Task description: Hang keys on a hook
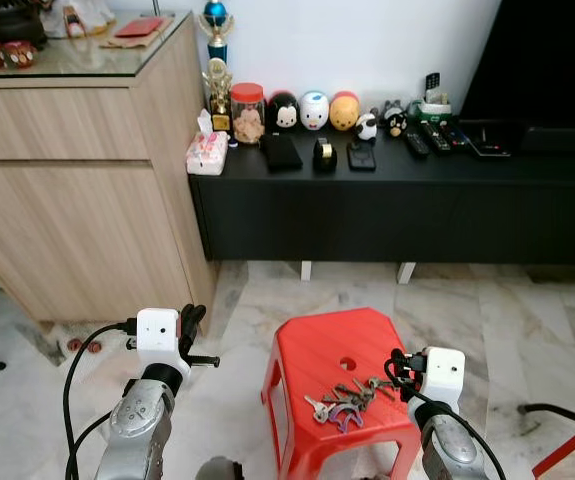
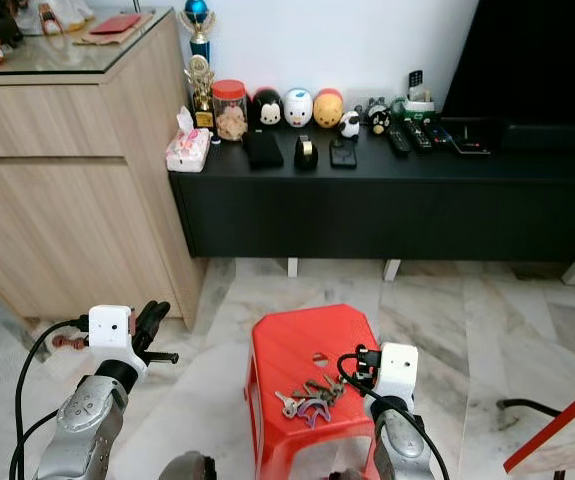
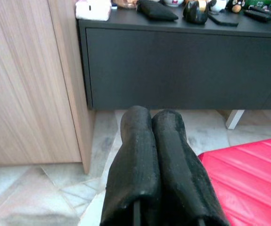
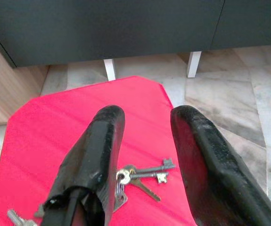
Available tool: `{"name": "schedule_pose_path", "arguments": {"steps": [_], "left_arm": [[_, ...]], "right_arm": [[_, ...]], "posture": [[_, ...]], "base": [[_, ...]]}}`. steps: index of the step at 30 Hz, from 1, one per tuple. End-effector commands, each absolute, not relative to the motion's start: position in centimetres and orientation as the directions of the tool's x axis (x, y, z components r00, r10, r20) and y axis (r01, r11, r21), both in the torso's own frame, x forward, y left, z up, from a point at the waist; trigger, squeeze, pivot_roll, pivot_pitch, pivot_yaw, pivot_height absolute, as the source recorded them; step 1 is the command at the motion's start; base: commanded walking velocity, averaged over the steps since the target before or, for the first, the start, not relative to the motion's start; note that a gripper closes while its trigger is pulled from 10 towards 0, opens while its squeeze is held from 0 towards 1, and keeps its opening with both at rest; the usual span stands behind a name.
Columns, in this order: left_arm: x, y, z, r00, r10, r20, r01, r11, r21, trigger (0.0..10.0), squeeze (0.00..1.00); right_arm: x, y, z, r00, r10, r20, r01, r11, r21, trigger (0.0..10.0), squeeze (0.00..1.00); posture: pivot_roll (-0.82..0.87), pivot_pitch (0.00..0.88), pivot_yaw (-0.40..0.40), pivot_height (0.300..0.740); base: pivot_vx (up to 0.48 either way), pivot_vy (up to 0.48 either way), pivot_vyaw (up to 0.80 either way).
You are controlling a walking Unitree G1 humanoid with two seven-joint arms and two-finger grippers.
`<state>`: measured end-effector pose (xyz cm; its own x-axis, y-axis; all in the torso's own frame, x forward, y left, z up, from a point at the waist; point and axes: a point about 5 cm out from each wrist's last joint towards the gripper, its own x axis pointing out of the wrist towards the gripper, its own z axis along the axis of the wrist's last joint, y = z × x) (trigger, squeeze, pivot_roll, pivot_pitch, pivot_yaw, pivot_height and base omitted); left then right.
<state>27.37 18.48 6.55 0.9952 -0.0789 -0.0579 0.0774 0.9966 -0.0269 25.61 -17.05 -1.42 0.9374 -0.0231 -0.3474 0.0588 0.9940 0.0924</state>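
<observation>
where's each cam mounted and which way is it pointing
Left and right eye views: on the head, looking forward and down at the red stool, keys and black cabinet; both arms show.
Left wrist view: along the shut left tool toward that cabinet.
Right wrist view: along the open right tool, down at the keys.
All share the stool.

Two silver arms, rounded and metallic: the left arm (image 1: 137, 425) and the right arm (image 1: 452, 445) each carry a white boxy camera block at the wrist (a small dark lens on its face). Looping black cables trail from both. The fingers (image 4: 95, 160) are long, black and matte, with a rough, grainy surface
</observation>
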Motion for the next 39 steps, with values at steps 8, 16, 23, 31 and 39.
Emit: {"name": "schedule_pose_path", "arguments": {"steps": [8, 16, 23, 31, 39], "left_arm": [[27.52, 18.43, 6.67, 0.995, -0.083, -0.060, 0.081, 0.996, -0.027, 10.0, 0.00], [27.54, 18.35, 6.67, 0.994, -0.088, -0.062, 0.087, 0.996, -0.027, 10.0, 0.00], [27.57, 18.42, 6.61, 0.994, -0.085, -0.064, 0.083, 0.996, -0.025, 10.0, 0.00], [27.63, 18.33, 6.70, 0.994, -0.095, -0.059, 0.093, 0.995, -0.027, 10.0, 0.00], [27.60, 18.13, 6.82, 0.993, -0.103, -0.049, 0.102, 0.994, -0.032, 10.0, 0.00]], "right_arm": [[25.56, -16.89, -1.65, 0.929, -0.010, -0.369, 0.042, 0.996, 0.079, 10.0, 0.00], [25.53, -16.71, -1.60, 0.932, 0.008, -0.361, 0.018, 0.997, 0.069, 10.0, 0.00], [25.44, -16.74, -1.82, 0.926, -0.006, -0.377, 0.040, 0.996, 0.081, 10.0, 0.00], [25.49, -16.94, -1.86, 0.924, -0.023, -0.381, 0.059, 0.995, 0.083, 10.0, 0.00], [25.47, -16.94, -1.88, 0.924, -0.018, -0.381, 0.042, 0.998, 0.053, 10.0, 0.00]], "posture": [[0.15, 0.008, -0.040, 0.632], [0.15, 0.008, -0.040, 0.632], [0.15, 0.008, -0.040, 0.632], [0.15, 0.009, -0.039, 0.632], [0.15, 0.011, -0.042, 0.632]], "base": [[0.000, 0.000, 0.00], [0.000, 0.000, 0.34], [0.000, 0.000, 0.24], [0.000, 0.000, 0.00], [0.000, 0.000, 0.06]]}}
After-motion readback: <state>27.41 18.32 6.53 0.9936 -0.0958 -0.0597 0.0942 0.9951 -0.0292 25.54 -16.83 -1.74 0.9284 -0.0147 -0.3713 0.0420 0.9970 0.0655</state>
